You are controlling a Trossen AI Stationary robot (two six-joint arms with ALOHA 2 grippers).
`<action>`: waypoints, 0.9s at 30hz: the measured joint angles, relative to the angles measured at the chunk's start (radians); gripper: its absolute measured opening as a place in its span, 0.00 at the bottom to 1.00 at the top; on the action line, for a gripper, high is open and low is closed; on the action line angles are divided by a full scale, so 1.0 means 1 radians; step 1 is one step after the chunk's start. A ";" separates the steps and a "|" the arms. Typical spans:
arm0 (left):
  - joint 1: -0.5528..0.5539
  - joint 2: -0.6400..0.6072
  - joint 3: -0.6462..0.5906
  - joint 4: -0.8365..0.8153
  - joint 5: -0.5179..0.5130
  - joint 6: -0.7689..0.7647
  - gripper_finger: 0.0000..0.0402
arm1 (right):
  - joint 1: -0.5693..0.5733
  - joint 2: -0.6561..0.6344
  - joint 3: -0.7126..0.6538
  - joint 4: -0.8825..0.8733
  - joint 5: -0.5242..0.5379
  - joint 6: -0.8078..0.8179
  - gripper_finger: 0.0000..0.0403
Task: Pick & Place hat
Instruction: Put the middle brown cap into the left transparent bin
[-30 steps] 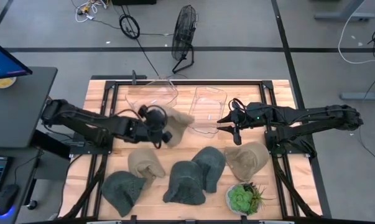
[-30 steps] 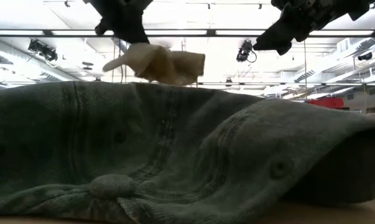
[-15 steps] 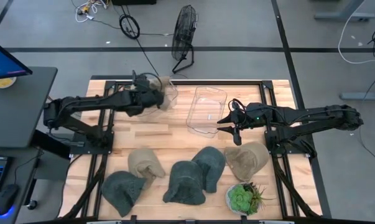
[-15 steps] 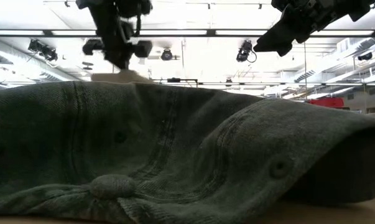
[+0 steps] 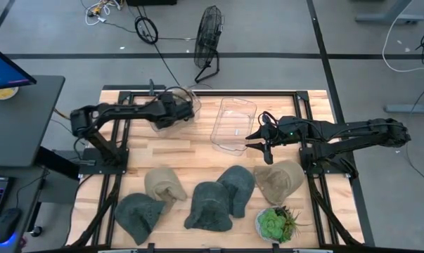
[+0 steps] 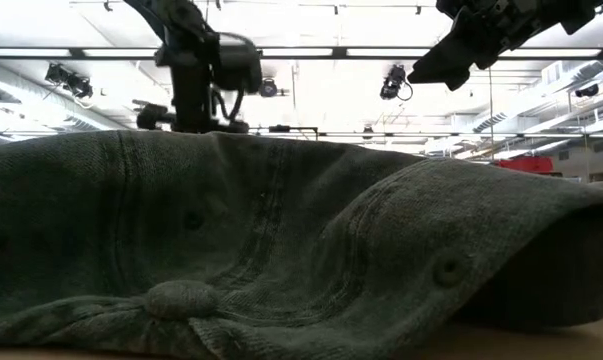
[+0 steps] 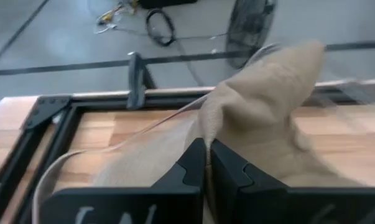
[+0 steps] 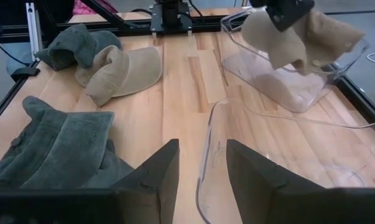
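My left gripper (image 5: 175,110) (image 7: 207,158) is shut on a tan hat (image 7: 262,93) and hovers over the left clear bin (image 5: 187,98) at the table's far side. In the right wrist view that hat (image 8: 302,37) hangs in the bin's (image 8: 287,84) opening. My right gripper (image 5: 262,143) (image 8: 199,168) is open and holds nothing. It hovers by the near right edge of the second clear bin (image 5: 233,125). On the near half of the table lie two tan hats (image 5: 164,184) (image 5: 278,179) and three dark green hats (image 5: 138,214) (image 5: 210,205) (image 5: 237,185). My left gripper pinches a gathered fold of the tan hat's cloth (image 7: 207,127) between its two fingers, coming from above. The hat hangs slack below the fingers (image 8: 280,14), lifted clear of the table, in the mouth of the left bin. I cannot tell how many layers it holds.
A potted succulent (image 5: 275,223) stands at the near right edge. Black frame rails (image 5: 106,140) run along the table's sides. Bare wood (image 5: 197,151) lies between the bins and the hats. A dark green hat (image 6: 281,250) fills the low view's foreground.
My left gripper has carried the tan hat from over the table's middle toward the far edge, to the left clear bin. There it has sunk lower, and in the low view the hat has dropped out of sight behind the green hat. My right arm has kept still.
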State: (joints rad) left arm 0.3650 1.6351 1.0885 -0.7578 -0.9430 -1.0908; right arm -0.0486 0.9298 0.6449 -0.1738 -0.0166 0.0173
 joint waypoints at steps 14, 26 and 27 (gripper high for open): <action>0.038 0.058 0.000 0.005 0.232 0.120 0.15 | 0.000 0.000 0.000 -0.024 0.000 -0.007 0.34; 0.003 -0.039 0.001 0.002 0.242 0.379 0.29 | 0.000 0.000 -0.001 -0.032 0.000 -0.005 0.34; -0.011 -0.053 0.001 0.003 0.242 0.404 0.28 | 0.000 0.000 -0.001 -0.032 0.000 -0.003 0.34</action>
State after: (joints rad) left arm 0.3536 1.5818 1.0893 -0.7549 -0.7011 -0.6870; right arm -0.0486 0.9298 0.6441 -0.2062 -0.0162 0.0144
